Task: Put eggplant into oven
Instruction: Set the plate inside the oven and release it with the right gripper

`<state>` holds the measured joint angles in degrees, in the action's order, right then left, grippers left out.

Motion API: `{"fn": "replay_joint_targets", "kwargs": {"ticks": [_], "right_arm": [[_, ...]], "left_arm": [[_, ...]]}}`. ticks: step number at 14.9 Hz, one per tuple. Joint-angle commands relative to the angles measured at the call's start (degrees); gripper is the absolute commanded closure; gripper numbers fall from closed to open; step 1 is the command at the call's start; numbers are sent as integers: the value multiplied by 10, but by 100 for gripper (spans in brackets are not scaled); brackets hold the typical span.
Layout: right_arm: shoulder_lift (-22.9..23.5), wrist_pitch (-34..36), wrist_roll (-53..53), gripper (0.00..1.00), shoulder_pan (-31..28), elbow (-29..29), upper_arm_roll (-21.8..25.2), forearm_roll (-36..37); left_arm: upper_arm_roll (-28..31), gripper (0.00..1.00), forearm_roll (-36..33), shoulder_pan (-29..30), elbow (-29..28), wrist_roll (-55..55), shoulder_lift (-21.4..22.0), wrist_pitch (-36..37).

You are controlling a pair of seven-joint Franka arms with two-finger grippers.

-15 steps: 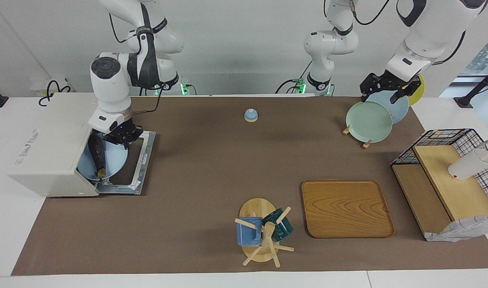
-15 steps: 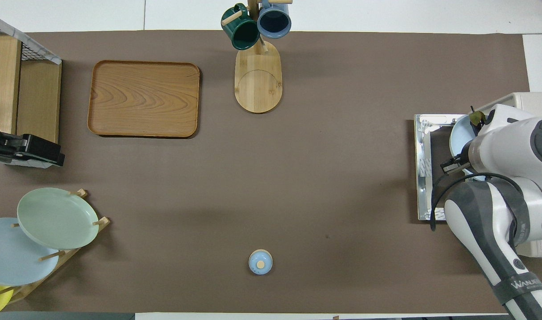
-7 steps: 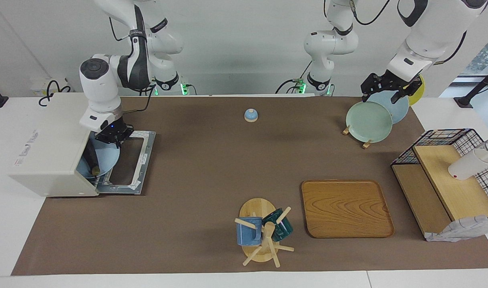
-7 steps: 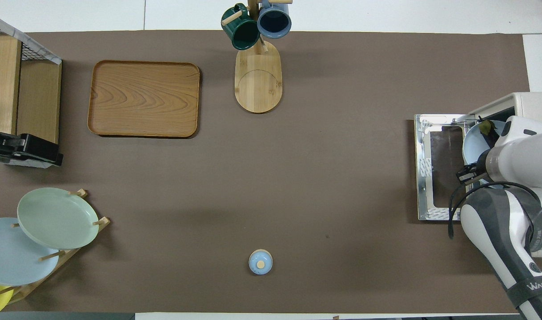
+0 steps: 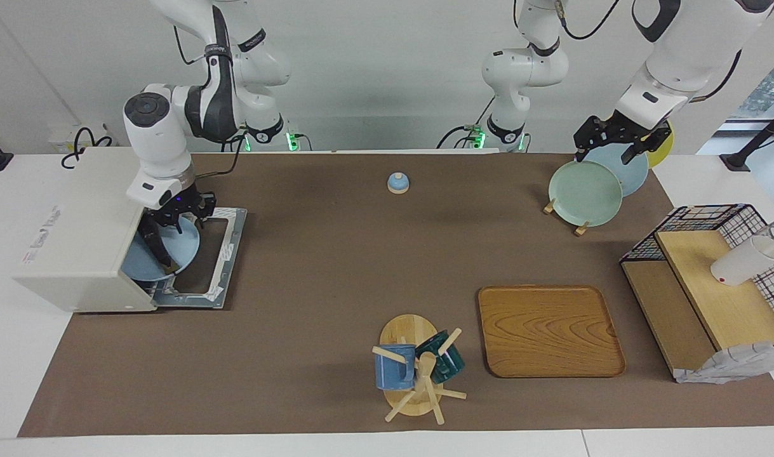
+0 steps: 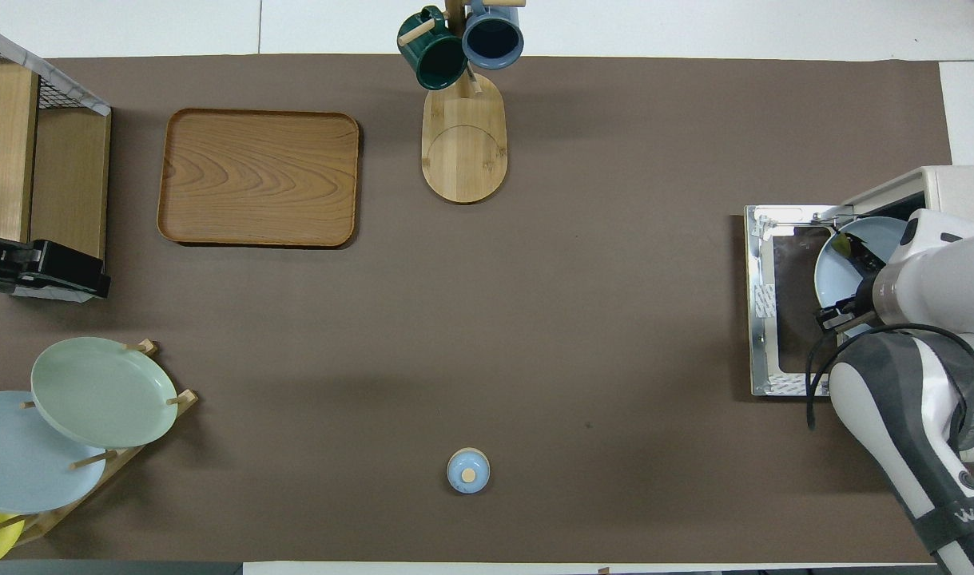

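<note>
Eggplant [image 5: 159, 249], slender, glossy and near black, lies on a round pale blue plate [image 5: 182, 249] that sits half inside the mouth of the oven [image 5: 82, 228], a boxy cream-white appliance at the right arm's end of the desk [image 5: 336, 266]. The oven's door [image 5: 225, 254] is folded flat onto the desk, a silver metal frame around dark glass. The right end effector [image 5: 182, 212] hangs just over the plate's rim nearest the robots, its dark fingers spread apart and gripping nothing; whether they touch the plate I cannot tell. In the overhead view the white, smooth-shelled right arm covers most of the plate, and only the eggplant's green stem end and part of its dark body show.

The left end effector [image 5: 617, 136] waits over a wooden rack of plates [image 5: 583, 192], matte sage green, pale blue and yellow discs leaning on edge; its black fingers stand wide apart and hold nothing.

The desk is covered in a flat brown mat. A rounded rectangular wooden tray [image 5: 550, 330] with strong grain lies farther from the robots, beside an oval bamboo mug tree [image 5: 412, 368] carrying a blue mug and a dark green one. A small blue domed knob [image 5: 397, 183] with a wooden top stands close to the robots. A black wire basket [image 5: 710, 219] with wooden boards sits at the left arm's end
</note>
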<state>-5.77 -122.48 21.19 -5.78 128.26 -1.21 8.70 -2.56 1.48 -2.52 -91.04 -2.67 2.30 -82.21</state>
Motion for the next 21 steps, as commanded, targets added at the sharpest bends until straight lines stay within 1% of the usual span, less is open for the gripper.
{"fn": "replay_joint_targets", "kwargs": {"ticks": [1,2,5,7,8,9,13,16,17,19,21], "right_arm": [[-4,90,15,0,12,-78,-6,-41],[-3,121,11,0,18,-106,-6,-41],[7,185,-14,0,22,-165,-7,-50],[33,245,-56,0,24,-230,-7,-61],[46,282,-62,0,25,-268,-7,-62],[54,306,-64,0,25,-293,-7,-62],[46,314,-112,0,25,-296,-6,-67],[43,308,-110,0,26,-286,-7,-67],[50,305,-112,0,32,-289,-15,-66],[52,305,-114,0,52,-305,0,-69],[63,315,-115,0,65,-338,34,-67]], "left_arm": [[0,0,2,3,5,2,3,12],[0,0,2,3,5,2,3,12],[0,0,2,3,5,2,3,12],[-1,0,2,3,5,2,3,12],[-1,0,2,3,5,2,3,12],[0,0,2,3,5,2,3,12],[0,0,2,3,5,2,3,12],[0,0,2,3,5,2,3,12],[0,0,2,3,5,2,3,12],[0,0,2,3,5,2,3,12],[0,0,2,3,5,2,3,12]]}}
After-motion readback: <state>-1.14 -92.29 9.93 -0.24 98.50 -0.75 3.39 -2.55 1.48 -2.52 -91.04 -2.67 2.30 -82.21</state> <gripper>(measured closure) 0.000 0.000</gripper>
